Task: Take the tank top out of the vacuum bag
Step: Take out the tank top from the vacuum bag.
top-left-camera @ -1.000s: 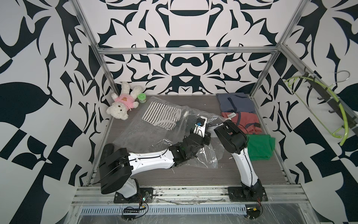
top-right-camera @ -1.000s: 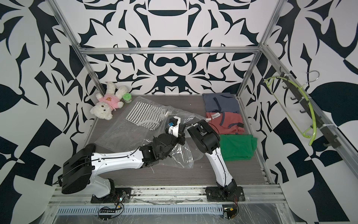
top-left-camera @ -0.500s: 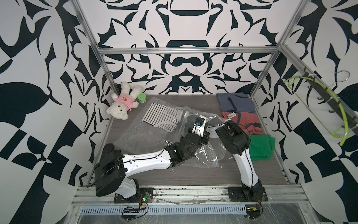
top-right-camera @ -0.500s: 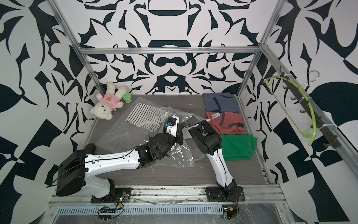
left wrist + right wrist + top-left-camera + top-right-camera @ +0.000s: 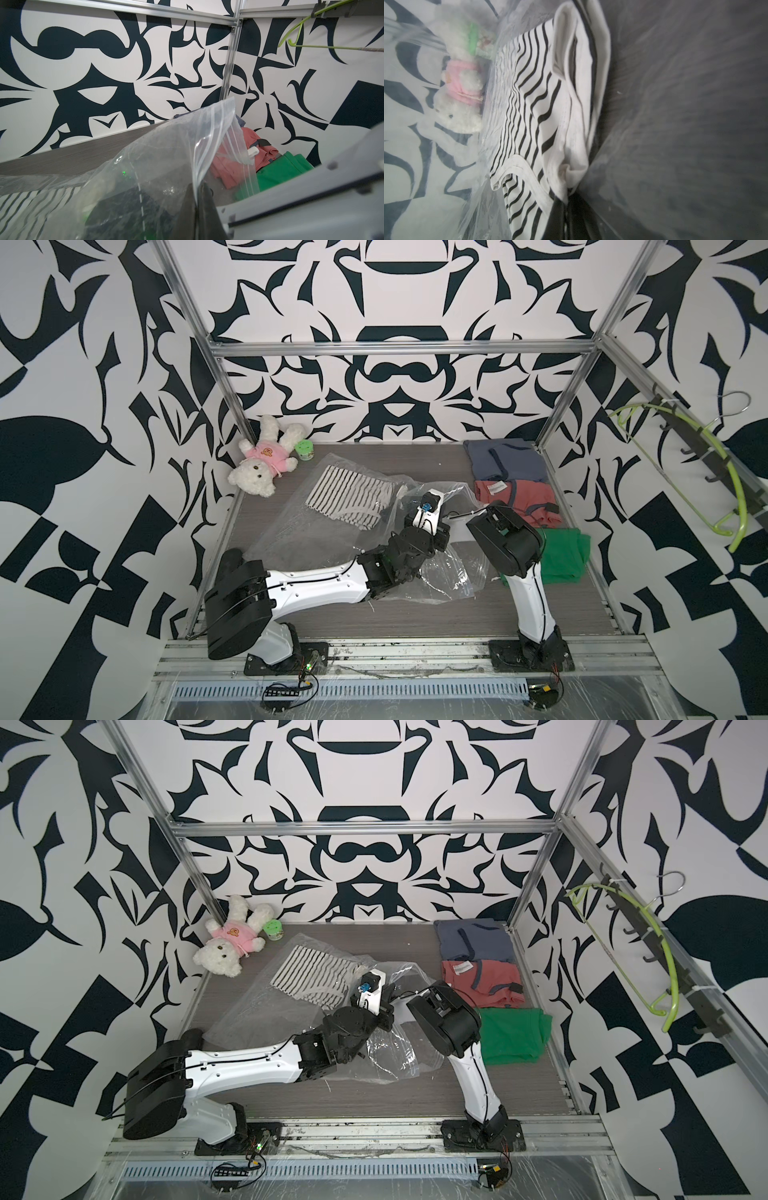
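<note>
left gripper (image 5: 197, 187) had drawn slightly back, clamped on the zip edge of the clear crinkly plastic vacuum bag (image 5: 164, 143); right gripper (image 5: 568, 194), reaching inside, pinched the black-and-white striped tank top (image 5: 537, 93) lying within.

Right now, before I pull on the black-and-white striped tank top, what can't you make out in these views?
- Fingertips of the right gripper: both top views, hidden by the left gripper's wrist and the clear crinkly plastic vacuum bag.
- Fingertips of the left gripper: both top views, under its wrist.
- Bag's valve: no view shows it; crinkles and glare.
- Bag's mouth relative to the black-and-white striped tank top: top views, both wrists cover it.
</note>
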